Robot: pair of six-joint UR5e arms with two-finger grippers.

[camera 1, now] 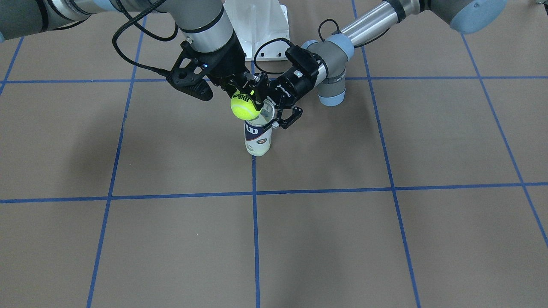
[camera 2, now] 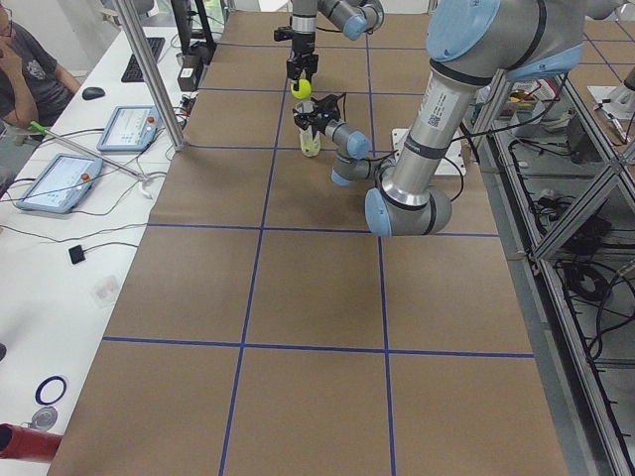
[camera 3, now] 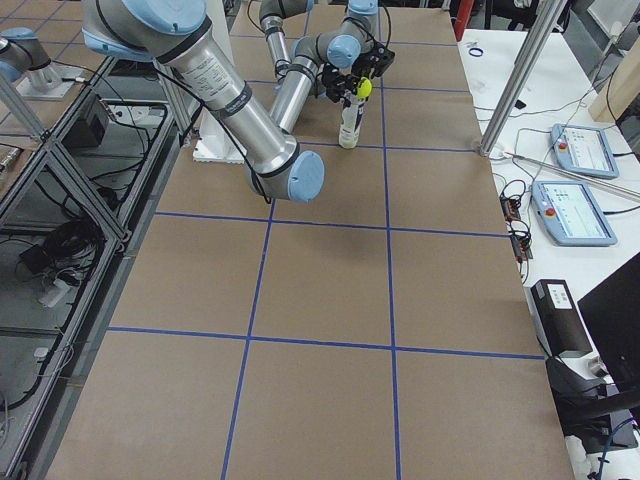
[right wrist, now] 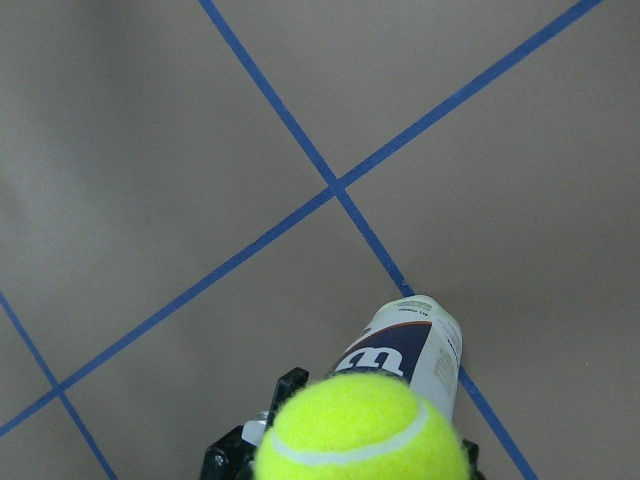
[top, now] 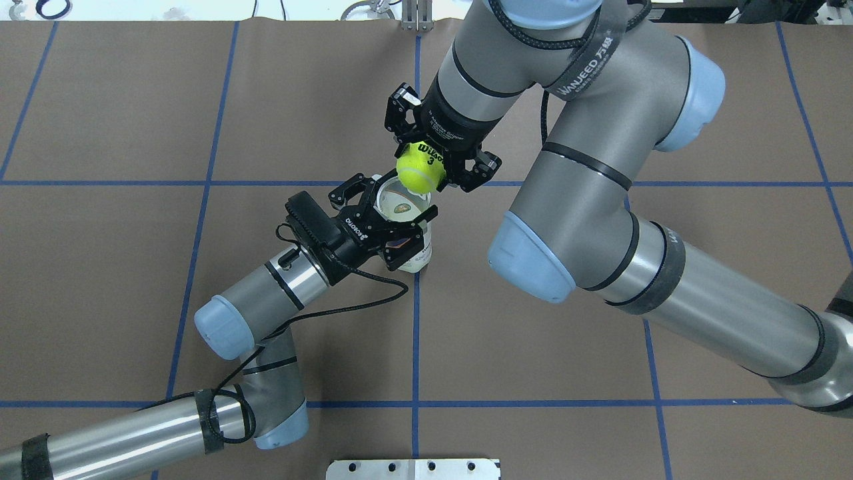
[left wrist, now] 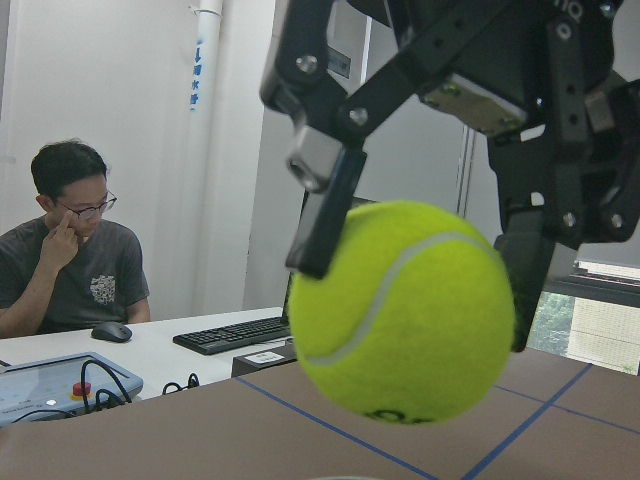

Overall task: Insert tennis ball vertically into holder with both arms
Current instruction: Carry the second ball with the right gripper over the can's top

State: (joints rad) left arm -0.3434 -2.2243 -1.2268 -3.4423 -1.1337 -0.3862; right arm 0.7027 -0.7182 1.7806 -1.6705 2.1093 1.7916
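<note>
Jaws on the right arm pinch the tennis ball above the holder.

In the right wrist view the ball is cut off by the bottom edge and hides the tube's mouth and upper wall. In both side views the left gripper and right gripper are too small to show how their jaws stand.

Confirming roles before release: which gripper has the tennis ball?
The right gripper, its fingers clamped on the tennis ball above the holder. The left gripper instead stands open around the holder near its rim.
</note>
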